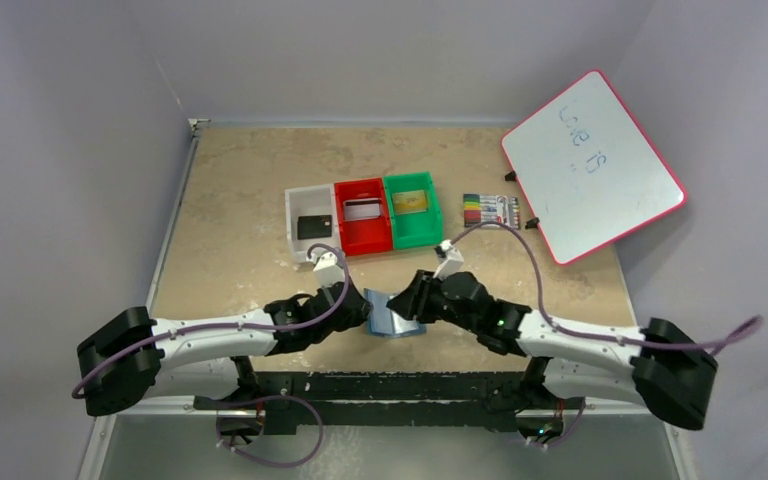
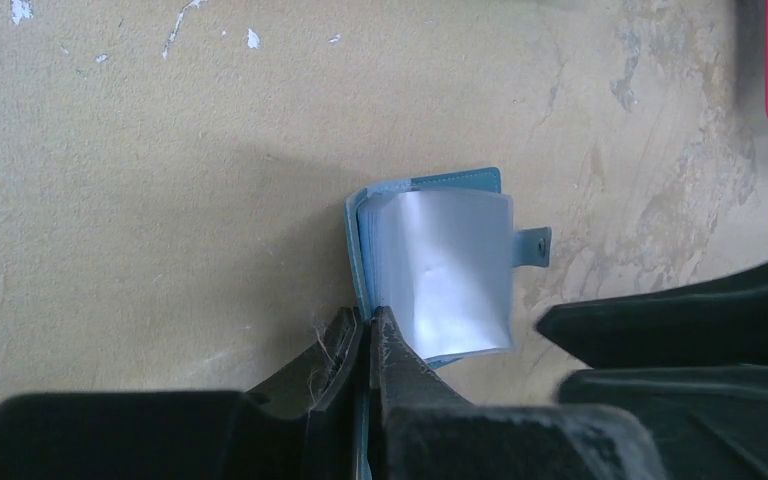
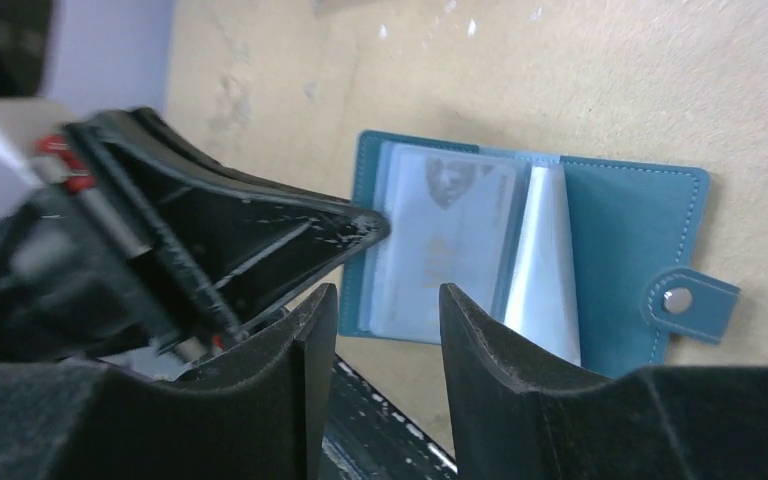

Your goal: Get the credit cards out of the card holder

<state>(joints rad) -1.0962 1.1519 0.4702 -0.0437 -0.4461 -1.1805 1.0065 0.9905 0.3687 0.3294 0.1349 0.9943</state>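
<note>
Whiteboard (image 1: 592,165), red-framed, is carrying blue handwritten marker script: two short words running at a slant. The second word is reading as "is"; the first is not resolving with certainty, possibly beginning with "L"

Marker pack (image 1: 490,210) is showing a printed strip beside the coloured pens, too small to read

Credit card (image 3: 450,240), under a clear pocket of the card holder (image 3: 630,230), is showing faint pale printing and a vague figure near one end; no letters or digits are coming through

Nothing else legible

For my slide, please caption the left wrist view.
Left gripper shut on the edge of the open teal card holder.
</note>
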